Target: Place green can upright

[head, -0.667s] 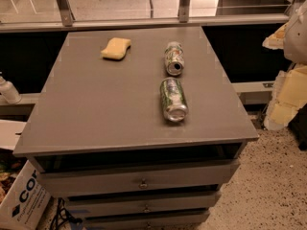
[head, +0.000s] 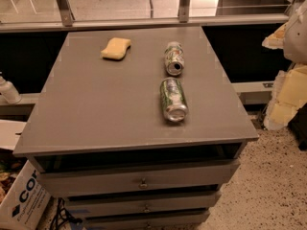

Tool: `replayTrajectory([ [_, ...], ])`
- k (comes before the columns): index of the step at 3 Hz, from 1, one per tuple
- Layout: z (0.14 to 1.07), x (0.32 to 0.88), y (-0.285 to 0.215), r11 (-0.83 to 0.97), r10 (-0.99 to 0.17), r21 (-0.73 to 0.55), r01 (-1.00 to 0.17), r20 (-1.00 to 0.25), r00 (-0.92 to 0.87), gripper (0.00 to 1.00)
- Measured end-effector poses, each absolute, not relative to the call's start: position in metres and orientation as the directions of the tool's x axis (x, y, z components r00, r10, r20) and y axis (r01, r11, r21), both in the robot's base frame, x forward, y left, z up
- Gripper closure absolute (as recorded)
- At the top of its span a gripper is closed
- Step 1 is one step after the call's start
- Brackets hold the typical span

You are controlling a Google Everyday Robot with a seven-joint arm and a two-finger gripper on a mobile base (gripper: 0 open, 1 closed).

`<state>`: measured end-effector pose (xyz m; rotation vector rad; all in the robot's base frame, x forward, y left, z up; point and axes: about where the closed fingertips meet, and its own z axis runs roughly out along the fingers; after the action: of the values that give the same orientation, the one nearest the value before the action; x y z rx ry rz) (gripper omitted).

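Observation:
The green can (head: 173, 98) lies on its side on the grey cabinet top (head: 105, 104), right of the middle, with its silver end facing the front edge. A smaller, paler whitish-silver can (head: 174, 58) lies on its side just behind it, also end-on toward the front. The two cans are apart. My gripper (head: 287, 97) is a pale shape at the right edge of the camera view, beside the cabinet and higher than its top. It is well away from both cans and holds nothing that I can see.
A yellow sponge (head: 115, 48) lies at the back left of the cabinet top. Drawers (head: 141, 178) sit below the top. A cardboard box (head: 21, 202) stands on the floor at the left. A metal rail (head: 144, 20) runs behind the cabinet.

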<state>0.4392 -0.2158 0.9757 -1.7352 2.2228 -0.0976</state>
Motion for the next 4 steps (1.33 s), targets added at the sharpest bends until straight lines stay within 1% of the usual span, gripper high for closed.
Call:
replayTrajectory([
  [1,0.969,0.454,-0.203,0.124,-0.977,-0.267,-0.956,-0.202,-0.070,0.00],
  [2,0.969,0.455,-0.202,0.033,-0.984,-0.288,-0.957,-0.177,0.019,0.00],
  [3,0.970,0.457,-0.201,0.010,-0.985,-0.302,-0.953,-0.166,0.042,0.00],
  [4,0.979,0.470,-0.197,-0.104,-0.981,-0.350,-0.931,-0.115,0.153,0.00],
])
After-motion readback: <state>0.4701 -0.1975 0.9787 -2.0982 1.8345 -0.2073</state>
